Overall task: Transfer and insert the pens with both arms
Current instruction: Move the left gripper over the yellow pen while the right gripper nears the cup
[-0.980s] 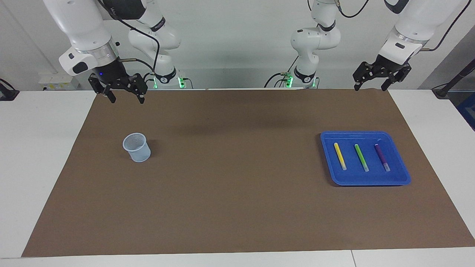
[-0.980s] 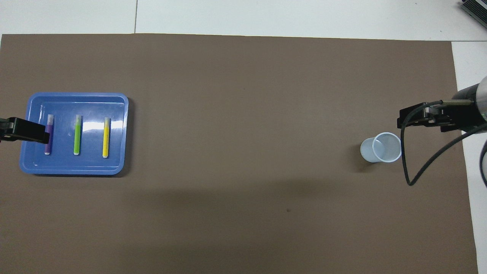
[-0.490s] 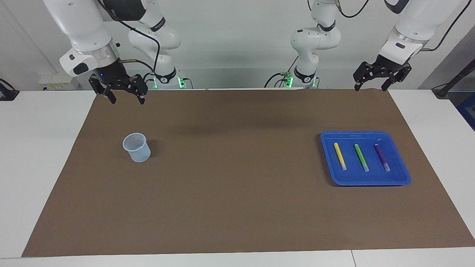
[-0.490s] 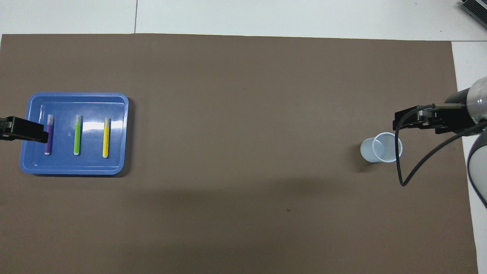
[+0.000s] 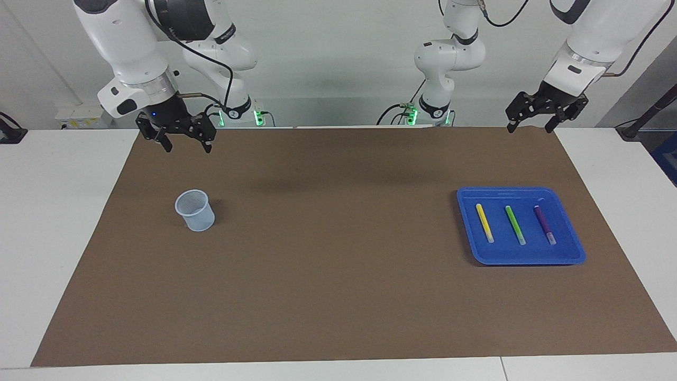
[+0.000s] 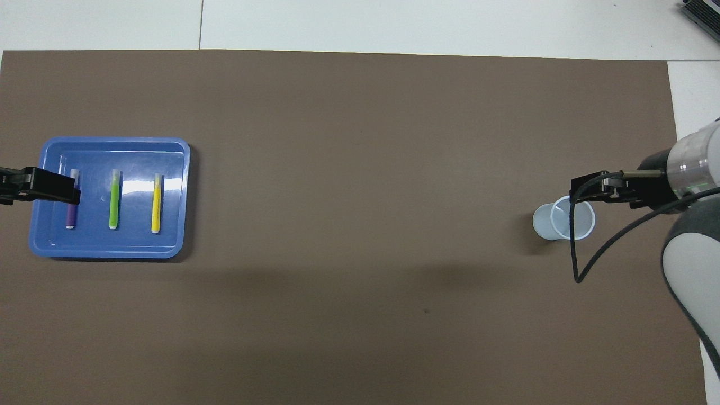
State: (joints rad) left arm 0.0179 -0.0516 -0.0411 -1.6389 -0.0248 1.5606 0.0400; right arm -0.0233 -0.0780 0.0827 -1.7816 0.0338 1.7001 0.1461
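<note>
From the facing view, a blue tray (image 5: 521,256) lies on the brown mat (image 5: 338,296) toward the left arm's end of the table. In it three marker pens lie side by side, apart from each other: the yellow pen (image 5: 484,223), the green pen (image 5: 515,225) in the middle, and the purple pen (image 5: 545,225). The left gripper (image 5: 530,127) hangs in the air over the tray, its jaws apart and empty. A pale blue cup (image 5: 195,210) stands upright toward the right arm's end. The right gripper (image 5: 188,146) hangs over the mat, jaws apart, holding nothing.

From the overhead view, the same tray (image 6: 169,247) holds the purple pen (image 6: 71,214), green pen (image 6: 114,199) and yellow pen (image 6: 156,202), parallel, each with a whitish end. The left gripper (image 6: 42,185) covers part of the purple pen. The right gripper (image 6: 604,190) overlaps the rim of the cup (image 6: 543,222).
</note>
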